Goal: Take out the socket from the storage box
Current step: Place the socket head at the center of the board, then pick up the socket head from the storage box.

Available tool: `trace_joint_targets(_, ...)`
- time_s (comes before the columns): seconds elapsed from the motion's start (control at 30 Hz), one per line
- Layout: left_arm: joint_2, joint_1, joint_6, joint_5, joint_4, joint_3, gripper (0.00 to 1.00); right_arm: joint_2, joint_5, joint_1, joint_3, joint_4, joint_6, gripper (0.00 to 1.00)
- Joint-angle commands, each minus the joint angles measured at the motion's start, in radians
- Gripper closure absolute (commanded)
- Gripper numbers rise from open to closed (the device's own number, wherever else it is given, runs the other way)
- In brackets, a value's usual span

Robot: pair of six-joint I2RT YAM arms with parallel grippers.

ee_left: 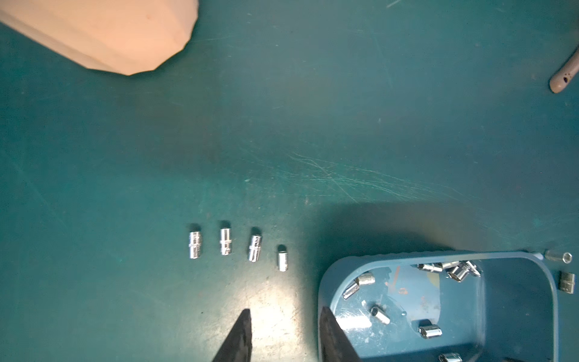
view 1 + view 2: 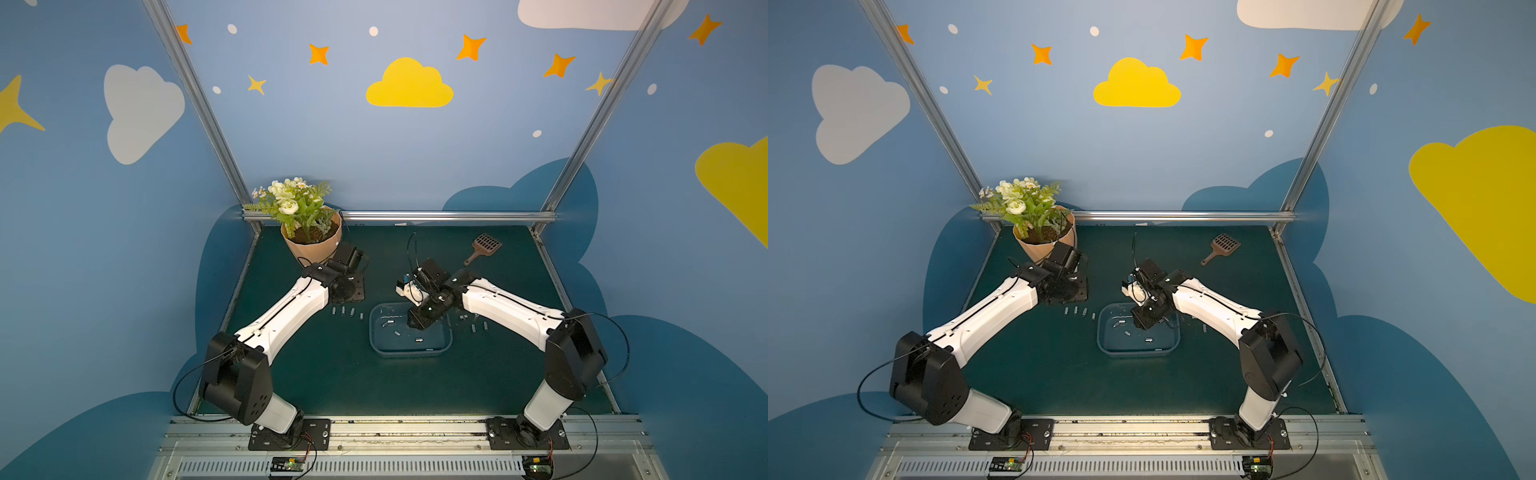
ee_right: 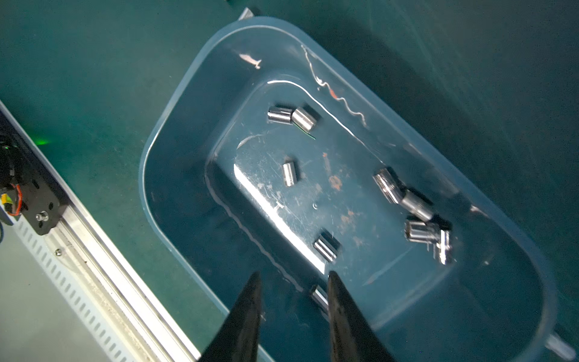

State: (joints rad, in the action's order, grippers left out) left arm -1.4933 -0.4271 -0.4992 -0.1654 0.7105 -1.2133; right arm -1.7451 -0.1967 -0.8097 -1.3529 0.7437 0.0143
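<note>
**Both Grippers Open, Sockets Loose in the Box**

The storage box (image 2: 409,354) sat near the centre of the green mat (image 2: 316,374), its long sides running 9 to 3 o'clock. Several sockets (image 3: 289,174) lay loose on its floor: some single, two touching as a pair, and four crowded together against one long wall.

The right gripper (image 3: 294,275) hung over the far half of the box, toward 1 o'clock in both top views. Its jaws stood apart and gripped nothing. One small socket (image 3: 319,294) lay on the box floor just beside the inner face of a finger and was partly hidden by it. Whether the two touched could not be told.

The left gripper (image 1: 285,313) hovered above the mat at the box's 10 o'clock side, its jaws also apart and empty. Beside it a row of four sockets (image 1: 225,241) lay on the mat, side by side and not touching. A few other sockets (image 2: 473,328) lay on the mat at the box's 2 to 3 o'clock side.

A peach flowerpot (image 2: 312,245) stood in the mat's 11 o'clock corner. A brown slotted scoop (image 2: 484,247) lay toward 1 o'clock, well apart from the box.
</note>
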Motion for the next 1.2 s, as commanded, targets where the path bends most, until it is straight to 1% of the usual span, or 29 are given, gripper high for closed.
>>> trace_joint_targets(0.0, 0.052, 0.005, -0.025, -0.034, -0.03, 0.039, 0.61, -0.053, 0.019, -0.031, -0.039, -0.036, -0.025, 0.64)
trace_joint_targets(0.17, 0.079, 0.008, -0.04, -0.039, -0.027, 0.074, 0.61, -0.149, 0.035, -0.063, -0.082, -0.04, -0.037, 0.65)
trace_joint_targets(0.37, 0.096, 0.011, -0.048, -0.032, -0.028, 0.096, 0.6, -0.226, 0.067, -0.082, -0.106, -0.046, -0.032, 0.66)
trace_joint_targets(0.5, 0.096, 0.011, -0.05, -0.016, -0.029, 0.098, 0.59, -0.265, 0.09, -0.082, -0.122, -0.035, -0.019, 0.68)
trace_joint_targets(0.87, 0.097, 0.011, -0.053, -0.01, -0.032, 0.104, 0.58, -0.333, 0.083, -0.083, -0.139, -0.038, -0.02, 0.68)
trace_joint_targets(0.93, 0.097, 0.012, -0.054, -0.011, -0.032, 0.105, 0.58, -0.337, 0.088, -0.084, -0.138, -0.038, -0.019, 0.71)
trace_joint_targets(1.17, 0.1, 0.011, -0.059, -0.011, -0.034, 0.113, 0.58, -0.338, 0.119, -0.083, -0.128, -0.037, -0.014, 0.85)
